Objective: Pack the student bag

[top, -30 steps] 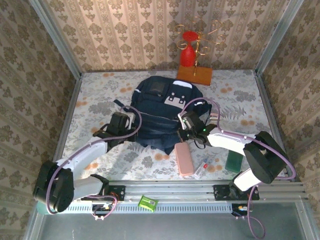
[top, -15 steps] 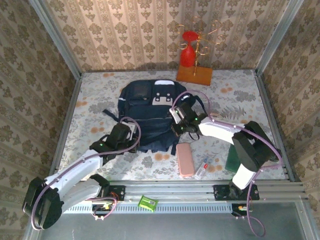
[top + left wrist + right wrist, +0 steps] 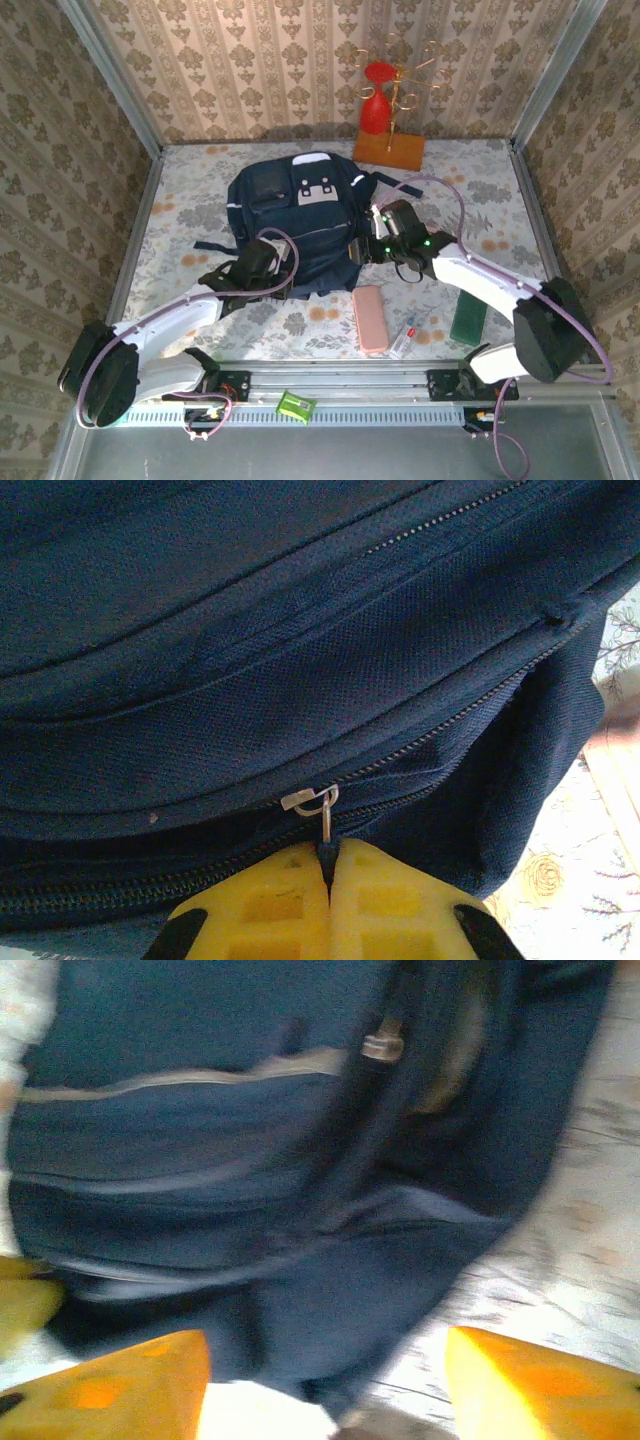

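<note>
Left gripper [image 3: 328, 858]: yellow fingers pinched tight on small metal zipper pull [image 3: 324, 818], bottom centre of wrist view. Right gripper [image 3: 325, 1370]: jaws wide apart over blurred fabric. Large dark navy fabric backpack [image 3: 290, 215] lies flat, upper centre of top view.

Open table [image 3: 170, 225] all along the left edge. The student bag [image 3: 290, 215] blocks the middle, a wooden stand [image 3: 390, 150] sits at the far edge, pink case [image 3: 369, 318] and green book [image 3: 467, 320] crowd the near-right corner.
</note>
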`<action>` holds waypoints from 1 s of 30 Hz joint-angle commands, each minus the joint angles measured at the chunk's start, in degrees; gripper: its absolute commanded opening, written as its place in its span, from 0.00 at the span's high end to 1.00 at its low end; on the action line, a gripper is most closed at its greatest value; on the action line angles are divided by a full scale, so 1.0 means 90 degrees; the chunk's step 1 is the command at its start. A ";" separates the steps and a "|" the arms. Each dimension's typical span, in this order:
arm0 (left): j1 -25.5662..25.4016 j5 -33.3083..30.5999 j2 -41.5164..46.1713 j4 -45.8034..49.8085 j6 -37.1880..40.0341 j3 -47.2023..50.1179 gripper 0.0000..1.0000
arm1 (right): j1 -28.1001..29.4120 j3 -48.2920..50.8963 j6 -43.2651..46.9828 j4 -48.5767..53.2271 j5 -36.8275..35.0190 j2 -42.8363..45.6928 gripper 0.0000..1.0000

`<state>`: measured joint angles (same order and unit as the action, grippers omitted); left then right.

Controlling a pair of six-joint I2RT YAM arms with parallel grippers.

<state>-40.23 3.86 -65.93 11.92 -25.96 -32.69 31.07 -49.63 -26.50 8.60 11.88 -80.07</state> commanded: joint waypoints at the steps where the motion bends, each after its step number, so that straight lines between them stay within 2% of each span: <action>1: -0.0081 0.0140 -0.0014 -0.0221 -0.0069 -0.0215 1.00 | 0.0125 0.0285 -0.1692 -0.1406 0.0803 -0.0258 0.29; 4: -0.0093 0.0121 0.0020 -0.0224 -0.0046 -0.0205 1.00 | 0.0150 0.0357 -0.2294 -0.1885 0.0505 -0.0635 0.29; 7: -0.0110 0.0090 0.0050 -0.0210 -0.0029 -0.0168 1.00 | 0.0170 0.0189 -0.2579 -0.2418 0.0593 -0.1090 0.30; 9: -0.0109 0.0047 0.0060 -0.0191 0.0004 -0.0147 1.00 | 0.0171 0.0066 -0.2714 -0.2659 0.0679 -0.1405 0.34; 11: -0.0102 -0.0090 0.0086 -0.0124 0.0041 -0.0124 1.00 | 0.0155 -0.0002 -0.2792 -0.2722 0.0613 -0.1657 0.47; 13: -0.0077 -0.0356 0.0142 -0.0056 0.0091 -0.0074 1.00 | 0.0029 0.0114 -0.2856 -0.2850 0.0515 -0.1776 0.72; 15: 0.0000 -0.0646 0.0150 0.0095 0.0243 -0.0077 1.00 | -0.0165 0.0394 -0.2813 -0.3049 0.0408 -0.1693 0.91; 17: 0.0082 -0.0976 0.0140 0.0284 0.0410 -0.0126 1.00 | -0.0333 0.0540 -0.2524 -0.2817 0.0300 -0.1504 1.00; 22: 0.0341 -0.1931 0.0129 0.0490 0.0663 -0.0281 1.00 | -0.0784 0.0317 -0.1150 -0.1451 0.0569 -0.1175 1.00; 28: 0.0893 -0.2127 -0.0088 0.0415 0.0850 -0.0501 1.00 | -0.1583 -0.0122 -0.0213 -0.0712 0.1996 -0.1329 1.00; 30: 0.1065 -0.2164 -0.0218 0.0342 0.0916 -0.0554 1.00 | -0.1765 -0.0364 0.0109 -0.0399 0.2231 -0.1411 1.00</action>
<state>-33.78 -7.51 -66.92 13.34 -19.44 -36.01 18.87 -50.00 -33.82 -2.17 29.69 -92.29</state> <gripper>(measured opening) 0.045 0.076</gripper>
